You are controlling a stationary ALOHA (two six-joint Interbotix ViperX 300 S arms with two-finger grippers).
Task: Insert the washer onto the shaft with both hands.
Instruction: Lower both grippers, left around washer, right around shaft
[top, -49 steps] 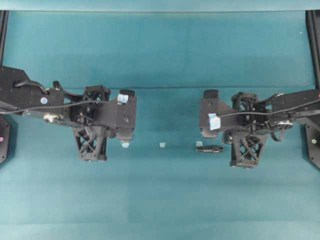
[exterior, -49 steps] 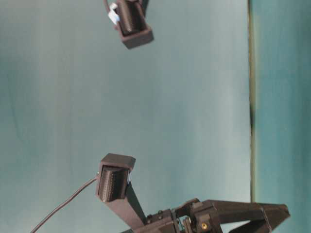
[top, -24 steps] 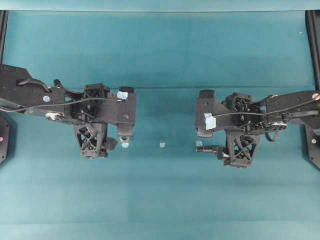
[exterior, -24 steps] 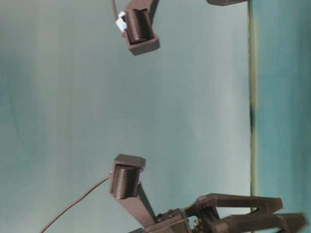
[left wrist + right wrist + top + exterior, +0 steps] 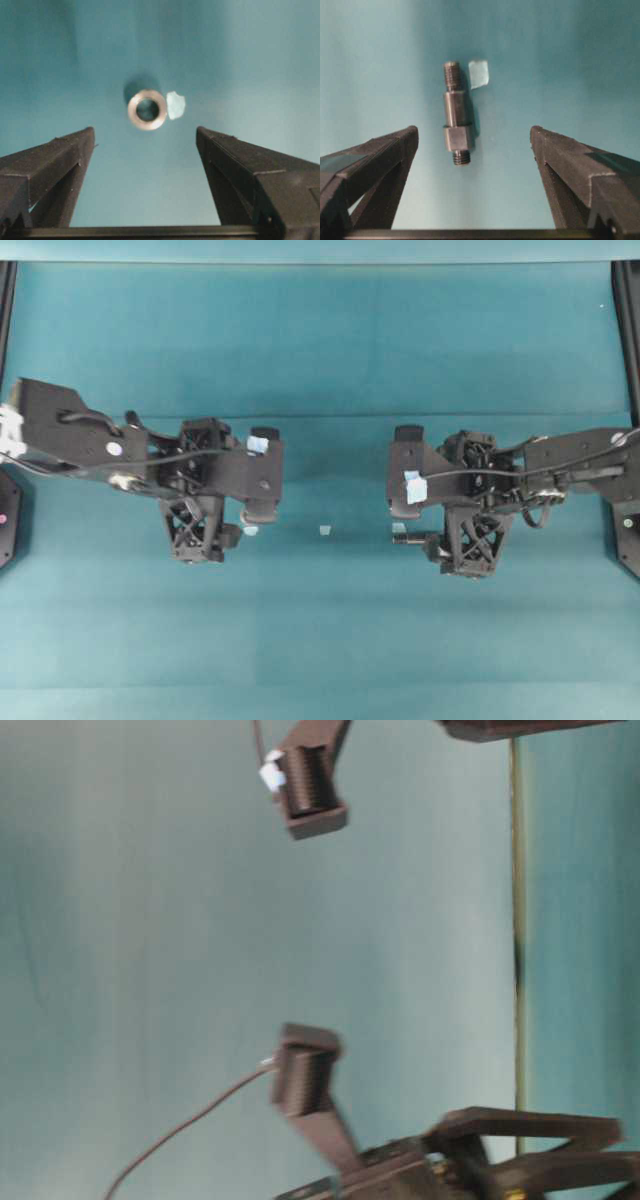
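Teal mat; washer, shaft unmarked.

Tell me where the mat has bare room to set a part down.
Free: the mat behind both arms, and the strip in front of them. Crowded: the middle row, where the left gripper frames the washer and the right gripper the shaft, with tape scraps between.
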